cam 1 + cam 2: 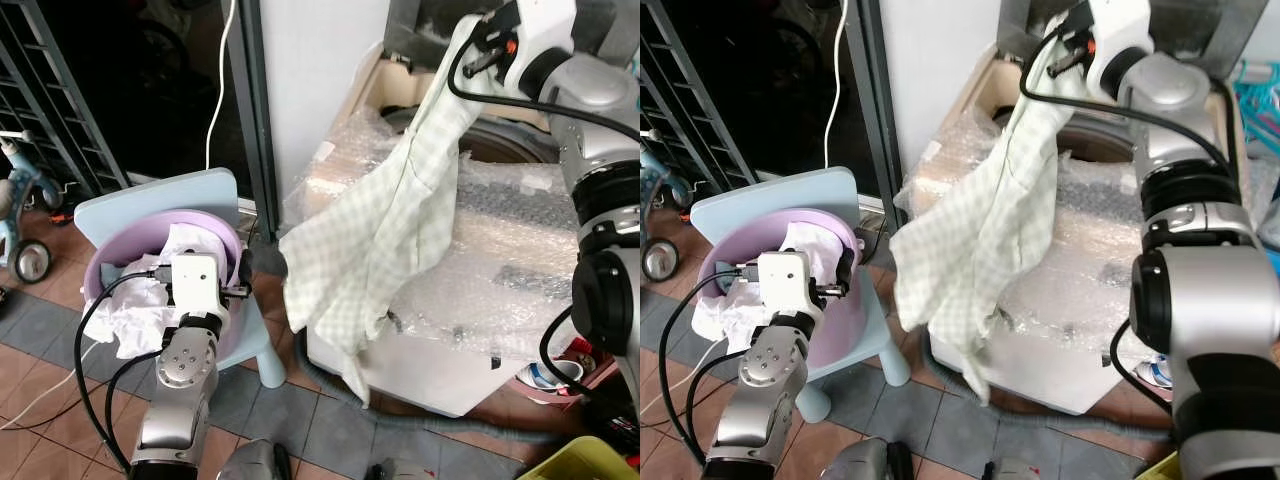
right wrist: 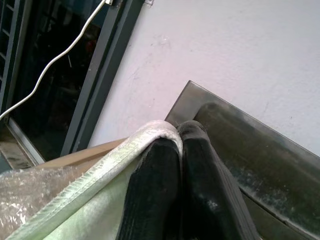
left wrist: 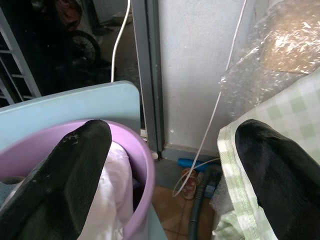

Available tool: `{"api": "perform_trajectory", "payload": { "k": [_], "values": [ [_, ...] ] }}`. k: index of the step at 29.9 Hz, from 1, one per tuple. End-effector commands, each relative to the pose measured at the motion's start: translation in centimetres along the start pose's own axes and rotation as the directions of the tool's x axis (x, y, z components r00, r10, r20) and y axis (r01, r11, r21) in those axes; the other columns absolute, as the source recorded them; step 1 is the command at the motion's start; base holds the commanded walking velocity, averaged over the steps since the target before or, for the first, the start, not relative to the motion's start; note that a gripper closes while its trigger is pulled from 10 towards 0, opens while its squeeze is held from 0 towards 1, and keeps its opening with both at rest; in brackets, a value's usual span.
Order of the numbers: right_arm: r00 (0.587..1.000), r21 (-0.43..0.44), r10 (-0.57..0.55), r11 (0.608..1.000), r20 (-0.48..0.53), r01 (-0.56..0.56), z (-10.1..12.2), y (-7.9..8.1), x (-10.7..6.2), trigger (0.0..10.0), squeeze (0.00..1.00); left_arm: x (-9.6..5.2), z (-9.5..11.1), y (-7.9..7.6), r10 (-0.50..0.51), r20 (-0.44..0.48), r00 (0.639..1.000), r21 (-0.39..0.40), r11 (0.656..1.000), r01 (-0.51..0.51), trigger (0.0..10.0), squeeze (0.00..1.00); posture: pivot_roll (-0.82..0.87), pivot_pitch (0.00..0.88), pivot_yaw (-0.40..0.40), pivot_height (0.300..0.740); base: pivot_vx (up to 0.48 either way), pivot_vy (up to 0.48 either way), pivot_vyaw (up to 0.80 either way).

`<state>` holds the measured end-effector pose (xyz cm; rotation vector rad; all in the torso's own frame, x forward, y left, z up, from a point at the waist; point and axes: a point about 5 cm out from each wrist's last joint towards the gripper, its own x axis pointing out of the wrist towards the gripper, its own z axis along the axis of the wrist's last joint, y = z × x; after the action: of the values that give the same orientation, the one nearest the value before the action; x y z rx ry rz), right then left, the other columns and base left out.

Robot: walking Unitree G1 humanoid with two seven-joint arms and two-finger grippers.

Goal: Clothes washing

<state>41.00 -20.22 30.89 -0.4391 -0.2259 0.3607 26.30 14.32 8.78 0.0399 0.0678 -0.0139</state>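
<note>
A pale green checked garment (image 1: 385, 225) hangs from my right gripper (image 2: 175, 137), which is shut on its top edge high above the washing machine (image 1: 500, 250). The cloth drapes down over the machine's front left corner. The machine is wrapped in bubble wrap and its dark tub opening (image 1: 500, 140) lies behind the cloth. My left gripper (image 3: 170, 165) is open, held over the rim of a purple basin (image 1: 225, 240) that holds white clothes (image 1: 140, 310). The basin rests on a small light blue chair (image 1: 160, 200).
A dark doorway with a metal frame (image 1: 262, 110) and a white cable (image 1: 218, 80) stands behind the chair. A grey drain hose (image 1: 400, 415) runs along the tiled floor. A child's tricycle (image 1: 25, 215) stands far left. A yellow bin corner (image 1: 600, 460) sits bottom right.
</note>
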Motion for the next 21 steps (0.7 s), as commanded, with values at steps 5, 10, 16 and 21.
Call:
{"api": "perform_trajectory", "payload": {
  "k": [5, 10, 16, 21],
  "values": [
    [0.993, -0.051, 0.107, 0.993, 0.049, -0.104, -0.4, 2.0, 0.1, 10.0, 0.0, 0.2, 0.7, 0.5, 0.005, 0.026, 1.0, 0.003, 1.0, -0.005, 10.0, 0.0, -0.06, 0.0, 0.024, 0.74, 0.4, 0.0, 0.0],
    [0.983, -0.081, 0.157, 0.985, 0.094, -0.149, 0.6, 2.3, 0.3, 10.0, 0.0, 0.3, 0.8, 0.6, 0.019, 0.027, 0.999, -0.006, 1.0, -0.019, 10.0, 0.0, -0.05, 0.0, 0.021, 0.74, 0.455, 0.0, 0.79],
    [0.983, -0.085, 0.151, 0.986, 0.106, -0.142, 1.2, 2.4, 0.6, 10.0, 0.0, 0.2, 0.7, 0.6, 0.023, 0.024, 0.999, -0.007, 1.0, -0.023, 10.0, 0.0, -0.04, 0.0, 0.016, 0.74, 0.465, 0.0, 0.72],
    [0.981, -0.105, 0.165, 0.982, 0.106, -0.154, 1.7, 2.4, 0.9, 10.0, 0.0, 0.2, 0.7, 0.6, 0.025, 0.023, 0.999, -0.006, 1.0, -0.024, 10.0, 0.0, -0.05, 0.0, 0.016, 0.74, 0.477, 0.0, 0.08]
  ]
}}
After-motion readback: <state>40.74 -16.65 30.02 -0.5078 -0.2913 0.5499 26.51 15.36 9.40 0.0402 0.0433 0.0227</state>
